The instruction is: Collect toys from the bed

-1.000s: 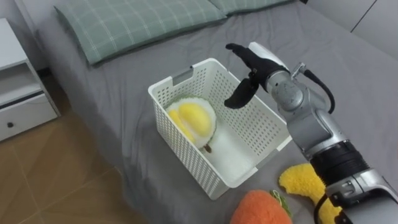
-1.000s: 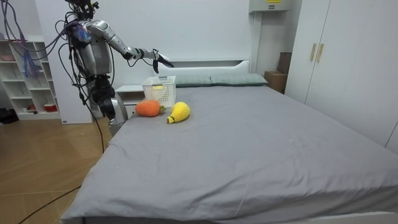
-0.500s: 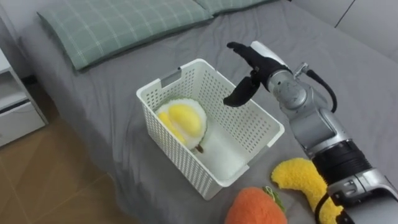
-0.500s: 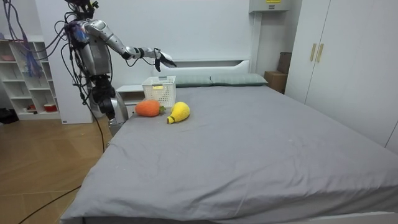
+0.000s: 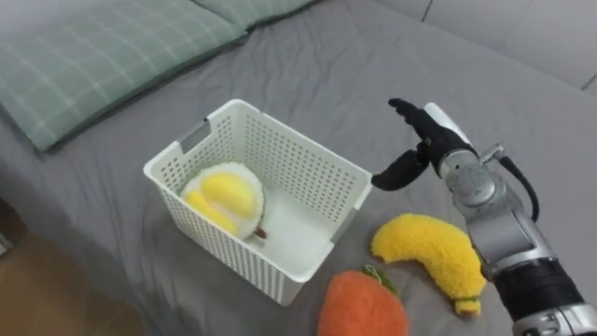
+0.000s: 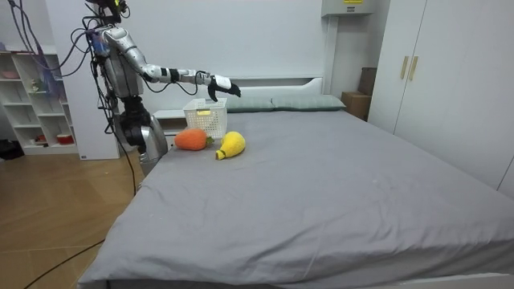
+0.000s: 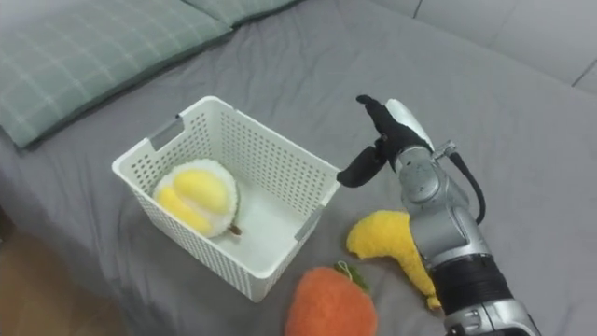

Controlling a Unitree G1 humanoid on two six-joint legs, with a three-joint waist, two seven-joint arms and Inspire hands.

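Toys lie on the grey bed (image 5: 308, 56) as your robot's right hand (image 5: 429, 140) hangs over the sheet just to the right of the white basket (image 5: 229, 250), fingers loosely spread and grasping nothing. You see the yellow banana plush (image 5: 434, 247) on the bed below the hand and nearer the robot, apart from it. The orange carrot plush (image 5: 364, 303) lies near it by the basket's front corner. A yellow-and-white plush (image 5: 224, 196) sits inside the basket. The robot stands beside the bed near its head, arm outstretched.
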